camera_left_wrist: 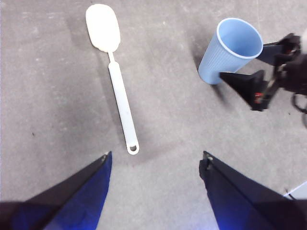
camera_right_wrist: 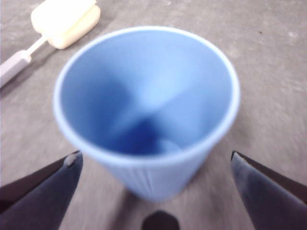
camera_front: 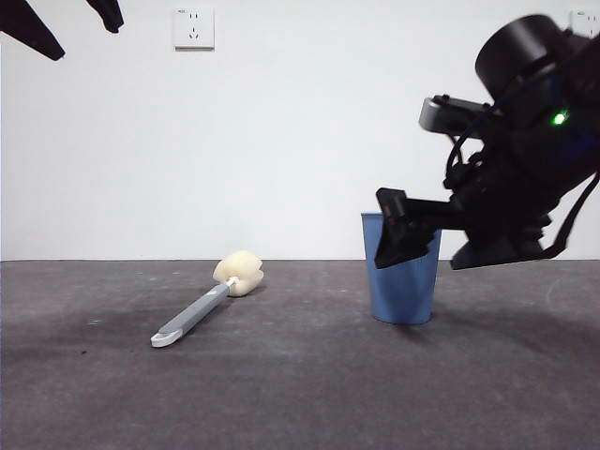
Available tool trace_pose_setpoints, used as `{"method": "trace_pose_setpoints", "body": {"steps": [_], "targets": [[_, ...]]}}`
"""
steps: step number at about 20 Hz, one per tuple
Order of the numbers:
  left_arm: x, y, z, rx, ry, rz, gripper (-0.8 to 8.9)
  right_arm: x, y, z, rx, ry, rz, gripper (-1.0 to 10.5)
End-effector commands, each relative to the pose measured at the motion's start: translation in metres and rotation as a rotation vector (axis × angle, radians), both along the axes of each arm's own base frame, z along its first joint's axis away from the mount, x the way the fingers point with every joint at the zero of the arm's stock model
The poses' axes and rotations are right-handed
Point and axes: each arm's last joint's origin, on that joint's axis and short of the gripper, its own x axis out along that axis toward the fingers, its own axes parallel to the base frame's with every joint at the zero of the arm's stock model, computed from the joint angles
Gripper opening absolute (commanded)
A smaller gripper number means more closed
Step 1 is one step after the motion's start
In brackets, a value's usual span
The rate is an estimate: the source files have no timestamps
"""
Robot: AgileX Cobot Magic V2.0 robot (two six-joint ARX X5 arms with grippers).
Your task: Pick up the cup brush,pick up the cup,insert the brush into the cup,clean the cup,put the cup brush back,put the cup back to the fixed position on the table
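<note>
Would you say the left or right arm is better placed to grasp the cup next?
Right. Its tool is open with a jaw on either side of the upright cup; the left tool is open above the table nearer the brush.

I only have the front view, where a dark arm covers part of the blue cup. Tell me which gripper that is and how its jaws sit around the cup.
Observer: It is the right gripper. Its wrist view shows the cup between two open jaws, with a gap on each side.
Operator: Confirm the cup is empty.
Observer: Nothing large is in it. The wrist view looks into it at a slant, but the picture is blurred.
Operator: Report the other arm.
Observer: The left gripper hangs open above the table, over the handle end of the cup brush, not touching it.
Operator: Give me the handle's end.
Observer: It has a small hanging hole, and the sponge head points away from that gripper.
</note>
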Motion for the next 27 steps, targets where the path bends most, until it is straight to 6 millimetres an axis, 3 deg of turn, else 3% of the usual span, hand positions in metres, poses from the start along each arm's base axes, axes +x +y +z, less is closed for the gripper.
{"method": "trace_pose_setpoints", "body": {"steps": [1, 5, 10, 11, 13, 14, 15, 16, 27], "targets": [[-0.001, 0.001, -0.003, 0.024, 0.013, -0.010, 3.16, -0.016, -0.001, 0.011, 0.004, 0.084, -0.001, 5.1], [-0.004, 0.003, -0.006, 0.090, 0.028, -0.071, 3.15, -0.066, -0.002, 0.049, 0.006, 0.224, 0.036, 5.0], [-0.010, 0.003, -0.011, 0.107, 0.094, -0.168, 3.13, -0.129, -0.013, 0.113, 0.104, 0.283, 0.153, 4.9], [-0.011, 0.003, -0.011, 0.098, 0.105, -0.199, 3.12, -0.137, -0.016, 0.122, 0.112, 0.287, 0.159, 4.4], [-0.013, 0.002, -0.012, 0.071, 0.133, -0.233, 2.96, -0.150, -0.024, 0.138, 0.126, 0.301, 0.160, 1.7], [-0.014, 0.003, -0.012, 0.072, 0.144, -0.237, 1.94, -0.156, -0.027, 0.142, 0.118, 0.310, 0.163, 0.2], [-0.014, 0.003, -0.013, 0.078, 0.150, -0.238, 0.32, -0.159, -0.030, 0.144, 0.108, 0.323, 0.161, -0.1], [-0.015, 0.003, -0.013, 0.085, 0.155, -0.242, -0.03, -0.162, -0.033, 0.144, 0.096, 0.341, 0.157, -0.1], [-0.015, 0.004, -0.014, 0.101, 0.152, -0.248, -0.03, -0.167, -0.037, 0.140, 0.084, 0.416, 0.110, 0.0]]}}
